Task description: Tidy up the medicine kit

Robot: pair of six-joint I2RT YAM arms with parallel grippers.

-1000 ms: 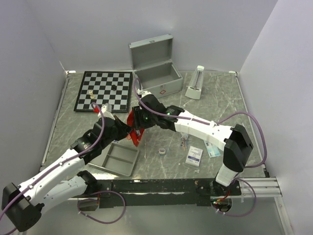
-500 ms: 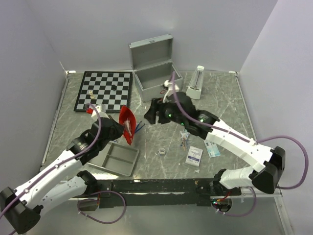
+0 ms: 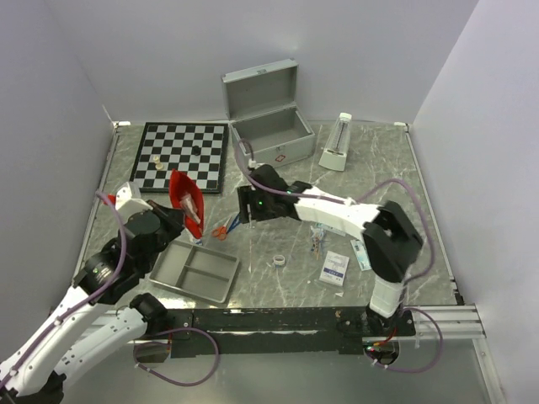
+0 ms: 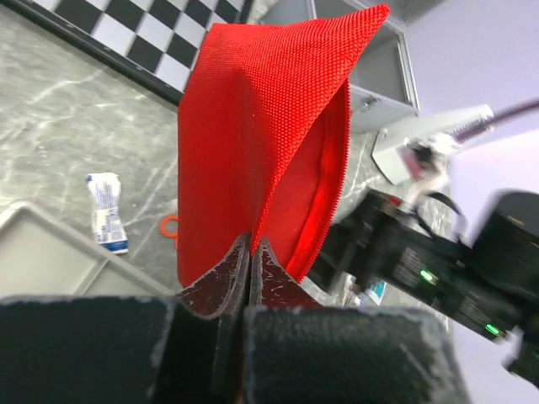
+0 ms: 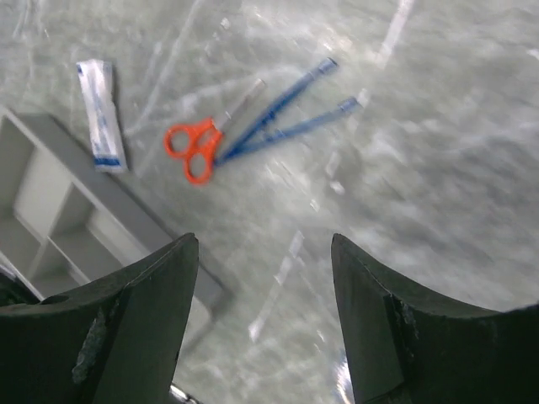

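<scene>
A marble-patterned table [image 3: 379,181] seen from above. The silver medicine kit [image 3: 271,126] stands at the far edge with its lid raised, beside a chessboard [image 3: 179,156]. The left gripper [image 4: 250,252] is clamped on the lower edge of a red pouch [image 4: 253,126], holding it upright above the table, near a shallow grey tray [image 3: 199,272]. The right gripper [image 5: 259,252] hangs with its fingers apart and nothing between them, over orange scissors [image 5: 192,150], a pair of blue tweezers [image 5: 286,109] touching the scissors, and a small white packet [image 5: 99,114] lying just beside the tray.
</scene>
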